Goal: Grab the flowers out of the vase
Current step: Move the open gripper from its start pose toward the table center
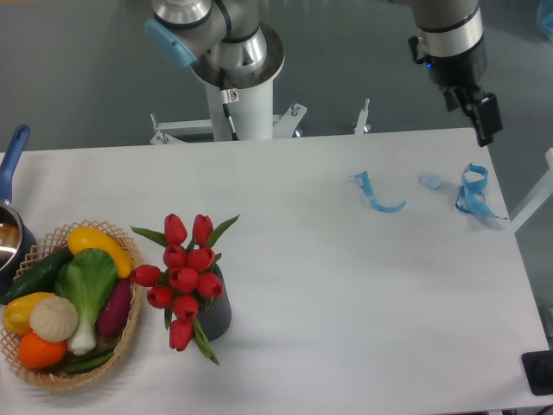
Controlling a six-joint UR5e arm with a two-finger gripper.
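The flowers [184,278], a bunch of red tulip buds with green leaves, stand in the vase [219,316], a short dark grey cylinder at the front left of the white table. Most of the vase is hidden behind the blooms. My gripper [473,117] hangs far off at the back right, above the table's far edge, tilted. Its black fingers look apart, with nothing between them.
A wicker basket [131,339] of toy vegetables sits just left of the vase. A pot with a blue handle [12,157] is at the left edge. Blue strips [377,195] [473,194] lie at the back right. The robot base [238,95] stands behind the table.
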